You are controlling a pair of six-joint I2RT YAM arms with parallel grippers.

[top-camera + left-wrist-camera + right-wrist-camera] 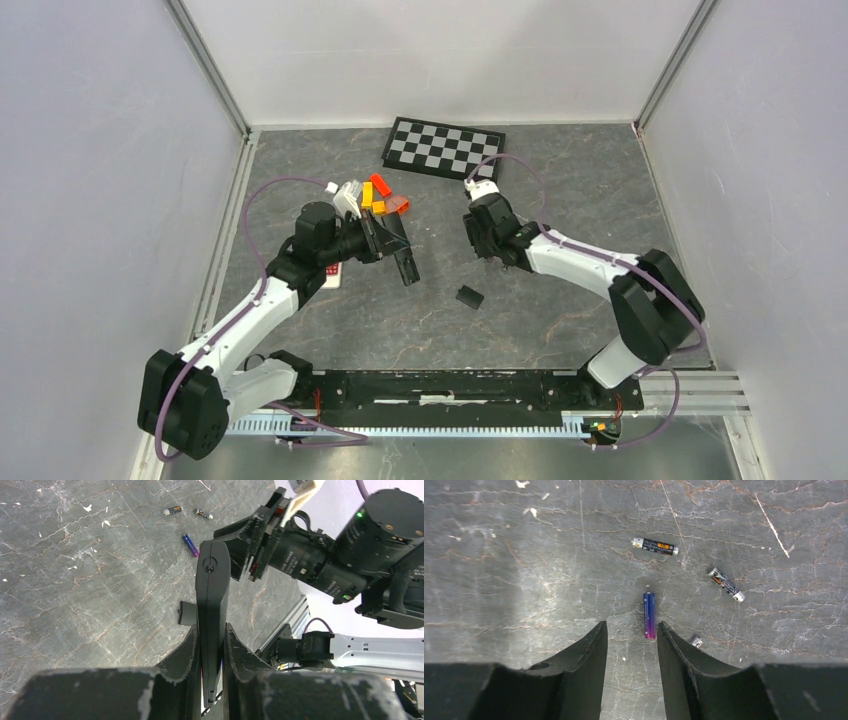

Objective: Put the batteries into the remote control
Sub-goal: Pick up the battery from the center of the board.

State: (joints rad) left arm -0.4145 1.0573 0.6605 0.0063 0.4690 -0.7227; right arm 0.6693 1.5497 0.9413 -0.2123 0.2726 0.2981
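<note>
Purple battery [649, 615] – one; dark batteries [655, 546] fully visible – two; remote [212, 605] – one.

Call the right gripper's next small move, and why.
Probably nudge the right gripper sideways until it is centred over the blue-purple battery, before lowering. The battery lies flat on the table, close beside one finger rather than midway. The jaws stand apart and empty. The left gripper holds the remote control clamped, ready for loading.
</note>
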